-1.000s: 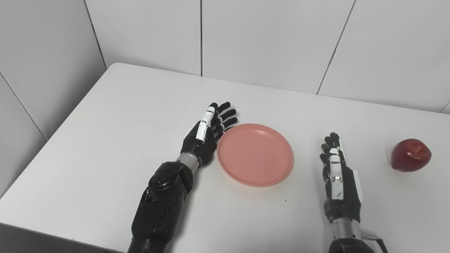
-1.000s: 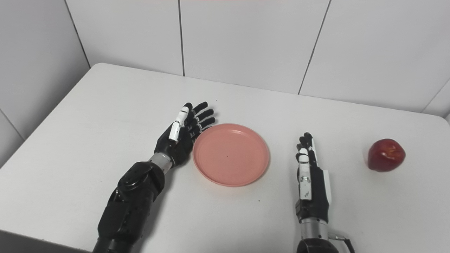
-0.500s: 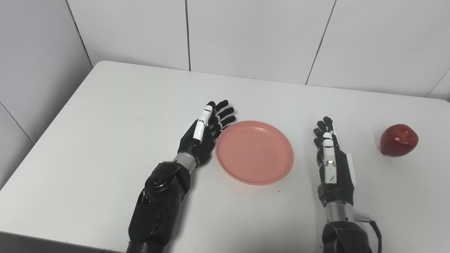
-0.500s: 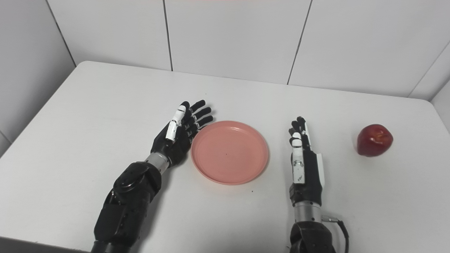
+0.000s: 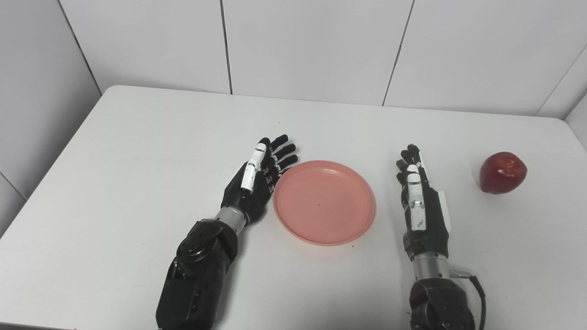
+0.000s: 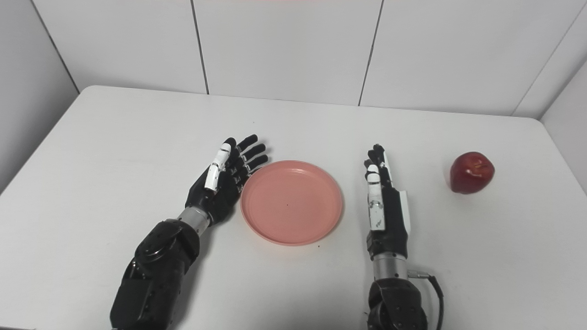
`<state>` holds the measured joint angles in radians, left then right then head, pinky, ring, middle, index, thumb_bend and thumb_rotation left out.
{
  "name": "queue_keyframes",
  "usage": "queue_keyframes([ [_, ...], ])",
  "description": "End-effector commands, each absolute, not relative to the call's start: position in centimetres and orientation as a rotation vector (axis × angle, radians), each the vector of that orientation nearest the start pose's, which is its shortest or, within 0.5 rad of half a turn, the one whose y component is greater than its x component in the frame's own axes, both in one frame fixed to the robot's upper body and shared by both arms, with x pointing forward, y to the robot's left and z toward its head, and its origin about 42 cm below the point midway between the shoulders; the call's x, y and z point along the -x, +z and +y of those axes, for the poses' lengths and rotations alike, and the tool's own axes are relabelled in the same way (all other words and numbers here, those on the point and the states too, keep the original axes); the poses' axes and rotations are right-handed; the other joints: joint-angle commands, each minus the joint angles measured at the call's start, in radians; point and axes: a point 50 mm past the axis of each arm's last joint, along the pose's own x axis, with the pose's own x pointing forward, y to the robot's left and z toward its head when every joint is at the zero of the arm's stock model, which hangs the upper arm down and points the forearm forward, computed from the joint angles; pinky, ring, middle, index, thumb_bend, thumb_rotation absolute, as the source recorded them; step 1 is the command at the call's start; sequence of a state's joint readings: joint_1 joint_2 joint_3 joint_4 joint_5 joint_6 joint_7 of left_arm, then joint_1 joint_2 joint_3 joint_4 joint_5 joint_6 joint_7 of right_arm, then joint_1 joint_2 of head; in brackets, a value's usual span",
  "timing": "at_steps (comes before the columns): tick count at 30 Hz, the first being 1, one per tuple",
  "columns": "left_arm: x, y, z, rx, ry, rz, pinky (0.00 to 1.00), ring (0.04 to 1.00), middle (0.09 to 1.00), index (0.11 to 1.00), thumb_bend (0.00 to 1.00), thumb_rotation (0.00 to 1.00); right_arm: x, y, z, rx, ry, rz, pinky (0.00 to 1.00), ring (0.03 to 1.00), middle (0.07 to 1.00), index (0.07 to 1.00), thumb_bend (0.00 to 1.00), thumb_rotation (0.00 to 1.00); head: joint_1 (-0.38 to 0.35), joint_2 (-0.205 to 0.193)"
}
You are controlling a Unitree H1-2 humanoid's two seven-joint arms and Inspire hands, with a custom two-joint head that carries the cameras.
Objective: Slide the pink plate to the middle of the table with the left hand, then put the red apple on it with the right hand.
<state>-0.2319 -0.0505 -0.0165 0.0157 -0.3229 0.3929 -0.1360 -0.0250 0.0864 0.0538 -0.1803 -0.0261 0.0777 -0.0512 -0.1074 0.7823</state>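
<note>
The pink plate [image 5: 324,201] lies flat near the middle of the white table [image 5: 137,151]. My left hand [image 5: 257,181] is open with its fingers spread, resting edge-on against the plate's left rim. My right hand [image 5: 419,206] is open and empty, fingers straight, just right of the plate and apart from it. The red apple [image 5: 502,173] sits on the table at the far right, well beyond my right hand. In the right eye view the plate [image 6: 292,201] and apple [image 6: 472,173] stand the same way.
Tiled walls stand behind the table and to the left. The table's right edge runs just beyond the apple [image 6: 557,151]. A cable [image 5: 477,284] loops from my right wrist.
The camera has swung right and the whole picture shifted. The plate, the apple and both hands keep about the same places relative to one another.
</note>
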Motion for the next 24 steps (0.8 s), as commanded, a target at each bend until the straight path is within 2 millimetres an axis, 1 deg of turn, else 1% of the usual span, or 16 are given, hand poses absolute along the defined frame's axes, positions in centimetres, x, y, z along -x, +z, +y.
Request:
queue_keyframes([
  [1, -35.1, 14.2, 15.3, 0.356, -0.325, 0.168, 0.89, 0.893, 0.898, 0.881, 0.37, 1.00, -29.7, 16.4, -16.5, -0.072, 0.014, -0.182, 0.99, 0.960, 0.960, 0.964, 0.26, 1.00, -0.020, 0.003],
  [9, -35.1, 13.9, 15.6, 0.360, -0.304, 0.166, 0.89, 0.889, 0.894, 0.876, 0.37, 1.00, -29.8, 16.6, -16.8, -0.055, 0.003, -0.184, 1.00, 0.954, 0.955, 0.961, 0.26, 1.00, -0.059, 0.003],
  [10, -35.1, 13.9, 15.7, 0.361, -0.302, 0.168, 0.89, 0.888, 0.894, 0.875, 0.37, 1.00, -29.8, 16.7, -16.8, -0.048, 0.001, -0.191, 1.00, 0.952, 0.954, 0.960, 0.26, 1.00, -0.081, 0.001],
  [13, -35.1, 13.7, 16.0, 0.354, -0.295, 0.166, 0.89, 0.891, 0.896, 0.877, 0.37, 1.00, -29.9, 17.2, -17.1, -0.037, -0.006, -0.222, 0.98, 0.948, 0.950, 0.957, 0.26, 1.00, -0.105, -0.002],
  [14, -35.2, 13.6, 16.1, 0.351, -0.293, 0.165, 0.89, 0.888, 0.893, 0.877, 0.37, 1.00, -29.9, 17.4, -17.2, -0.031, -0.010, -0.232, 0.97, 0.947, 0.950, 0.958, 0.26, 1.00, -0.124, -0.004],
  [15, -35.2, 13.5, 16.3, 0.353, -0.290, 0.164, 0.89, 0.888, 0.893, 0.877, 0.37, 1.00, -30.0, 17.7, -17.3, -0.020, -0.013, -0.243, 0.97, 0.948, 0.952, 0.959, 0.27, 1.00, -0.124, -0.004],
  [16, -35.3, 13.4, 16.4, 0.355, -0.287, 0.164, 0.89, 0.886, 0.892, 0.876, 0.37, 1.00, -30.1, 17.9, -17.4, -0.007, -0.016, -0.252, 0.97, 0.947, 0.951, 0.959, 0.27, 1.00, -0.147, -0.007],
  [17, -35.3, 13.3, 16.6, 0.360, -0.283, 0.164, 0.88, 0.884, 0.890, 0.874, 0.37, 1.00, -30.2, 18.1, -17.6, 0.008, -0.022, -0.256, 0.97, 0.945, 0.948, 0.956, 0.27, 1.00, -0.147, -0.007],
  [19, -35.5, 13.1, 16.9, 0.367, -0.278, 0.165, 0.88, 0.886, 0.892, 0.873, 0.37, 1.00, -30.4, 18.6, -17.9, 0.035, -0.035, -0.261, 0.97, 0.940, 0.941, 0.949, 0.30, 1.00, -0.154, -0.009],
  [20, -35.5, 13.0, 17.0, 0.369, -0.272, 0.166, 0.89, 0.887, 0.892, 0.871, 0.37, 1.00, -30.6, 18.9, -18.1, 0.062, -0.043, -0.272, 0.95, 0.928, 0.932, 0.940, 0.33, 1.00, -0.178, -0.015],
  [21, -35.6, 12.9, 17.1, 0.370, -0.268, 0.167, 0.89, 0.887, 0.892, 0.871, 0.37, 1.00, -30.7, 19.1, -18.3, 0.084, -0.049, -0.280, 0.95, 0.926, 0.930, 0.939, 0.34, 1.00, -0.191, -0.019],
  [22, -35.6, 12.8, 17.3, 0.370, -0.266, 0.167, 0.89, 0.889, 0.894, 0.871, 0.37, 1.00, -30.9, 19.4, -18.6, 0.104, -0.056, -0.286, 0.93, 0.919, 0.924, 0.931, 0.39, 0.97, -0.191, -0.019],
  [24, -35.7, 12.6, 17.5, 0.371, -0.265, 0.166, 0.89, 0.890, 0.895, 0.873, 0.37, 1.00, -31.0, 20.0, -19.0, 0.138, -0.069, -0.300, 0.88, 0.910, 0.916, 0.921, 0.44, 0.92, -0.191, -0.019],
])
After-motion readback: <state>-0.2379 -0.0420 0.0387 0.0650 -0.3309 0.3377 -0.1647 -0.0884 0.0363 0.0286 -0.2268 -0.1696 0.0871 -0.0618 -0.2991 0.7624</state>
